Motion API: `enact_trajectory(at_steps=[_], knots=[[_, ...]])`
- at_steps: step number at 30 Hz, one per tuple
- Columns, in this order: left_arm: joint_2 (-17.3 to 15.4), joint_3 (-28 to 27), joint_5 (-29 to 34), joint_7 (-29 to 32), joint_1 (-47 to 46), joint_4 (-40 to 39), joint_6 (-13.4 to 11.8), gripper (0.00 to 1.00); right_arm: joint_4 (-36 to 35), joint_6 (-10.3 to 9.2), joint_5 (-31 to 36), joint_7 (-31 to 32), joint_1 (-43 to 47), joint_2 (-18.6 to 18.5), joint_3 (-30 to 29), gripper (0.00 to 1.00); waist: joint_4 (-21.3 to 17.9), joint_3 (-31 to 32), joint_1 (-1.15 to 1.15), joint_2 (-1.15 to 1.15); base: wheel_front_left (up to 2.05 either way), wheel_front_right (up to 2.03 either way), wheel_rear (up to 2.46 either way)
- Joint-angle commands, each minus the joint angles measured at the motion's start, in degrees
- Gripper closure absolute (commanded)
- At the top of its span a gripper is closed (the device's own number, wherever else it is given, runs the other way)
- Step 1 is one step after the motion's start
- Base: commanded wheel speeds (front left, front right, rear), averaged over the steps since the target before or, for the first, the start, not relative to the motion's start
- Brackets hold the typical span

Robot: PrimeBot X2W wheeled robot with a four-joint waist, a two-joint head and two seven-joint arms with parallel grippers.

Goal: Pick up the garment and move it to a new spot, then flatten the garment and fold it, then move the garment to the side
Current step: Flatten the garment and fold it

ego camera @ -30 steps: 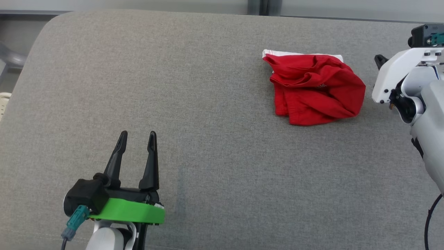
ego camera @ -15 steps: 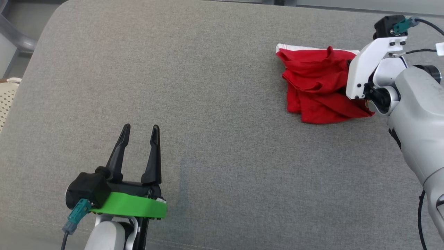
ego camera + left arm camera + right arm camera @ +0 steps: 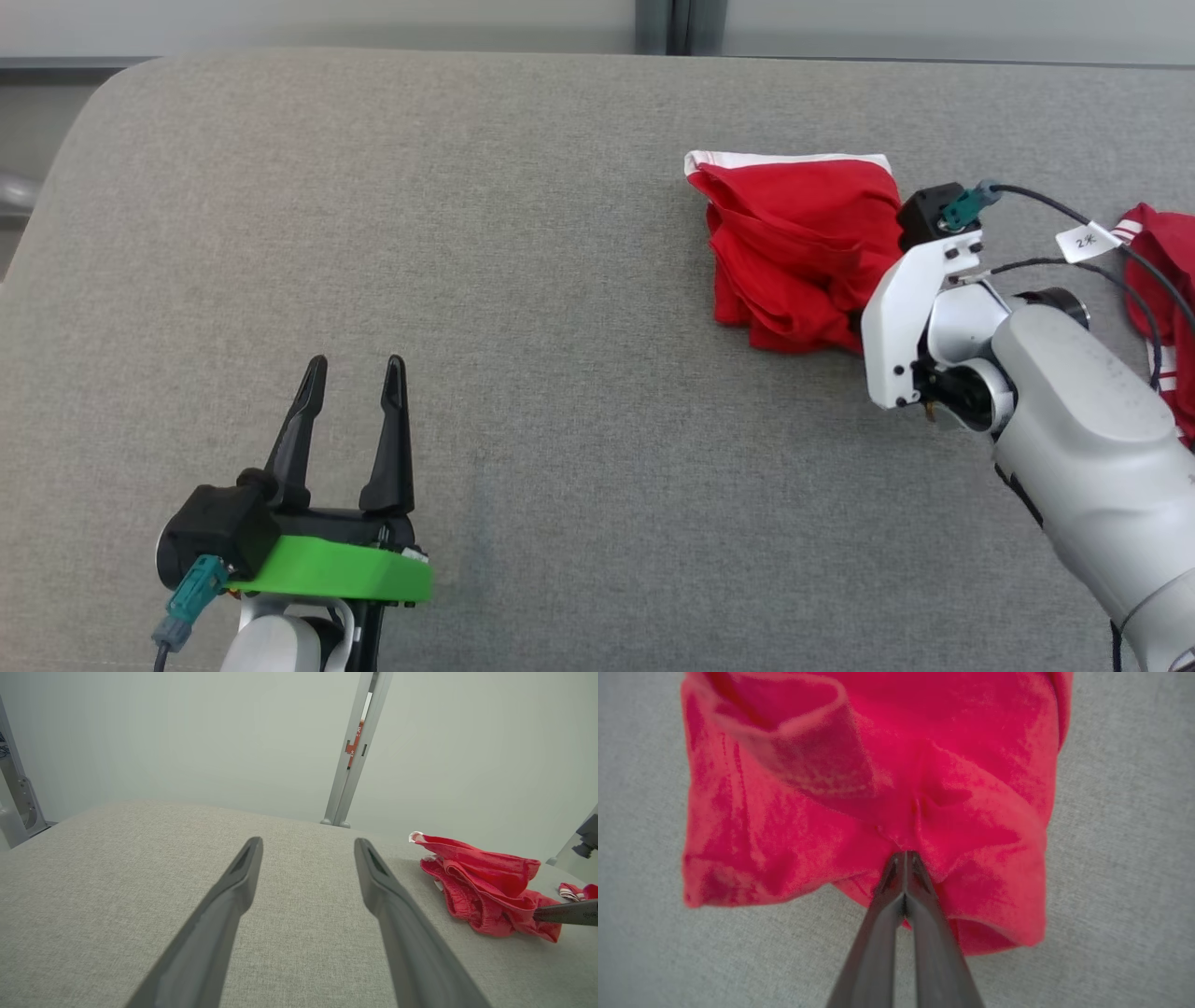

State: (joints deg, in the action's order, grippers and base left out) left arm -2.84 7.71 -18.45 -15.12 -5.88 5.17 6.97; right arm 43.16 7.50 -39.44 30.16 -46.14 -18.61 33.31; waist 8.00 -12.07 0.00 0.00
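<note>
Though hidden overhead, garment [image 3: 952,770] in pincer [image 3: 905,856]

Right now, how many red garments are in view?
2. One crumpled garment, pinched by the right tool; a second garment at the far right edge, partly behind the right arm.

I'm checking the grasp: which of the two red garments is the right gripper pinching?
The crumpled red garment with the white band, left of the red cloth with white stripes; the right gripper is shut on its fold.
</note>
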Motion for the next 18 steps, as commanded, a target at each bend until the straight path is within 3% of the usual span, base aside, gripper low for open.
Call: enact_trajectory(at_steps=[1, 11, 18], knots=[[-0.13, -0.16, 0.10, 0.02, 0.65, -0.26, -0.28, 0.00, -1.75, -0.04, -0.45, -0.94, 1.83, 0.61, -0.30, 1.00, -1.38, 0.96, 0.00, 0.00, 0.00, 0.00, 0.00], [-0.13, -0.45, 0.32, 0.02, 0.52, -0.14, -0.12, 0.00, -11.04, -0.03, -2.04, -3.58, 9.30, 7.28, -0.25, 1.00, -1.94, 1.11, 0.00, 0.00, 0.00, 0.00, 0.00], [-0.12, -1.07, 0.80, 0.02, 1.68, 0.20, 0.05, 0.00, -22.72, -0.04, -4.39, -8.72, 12.12, 6.10, -6.52, 1.00, -2.12, 2.83, 0.00, 0.00, 0.00, 0.00, 0.00]])
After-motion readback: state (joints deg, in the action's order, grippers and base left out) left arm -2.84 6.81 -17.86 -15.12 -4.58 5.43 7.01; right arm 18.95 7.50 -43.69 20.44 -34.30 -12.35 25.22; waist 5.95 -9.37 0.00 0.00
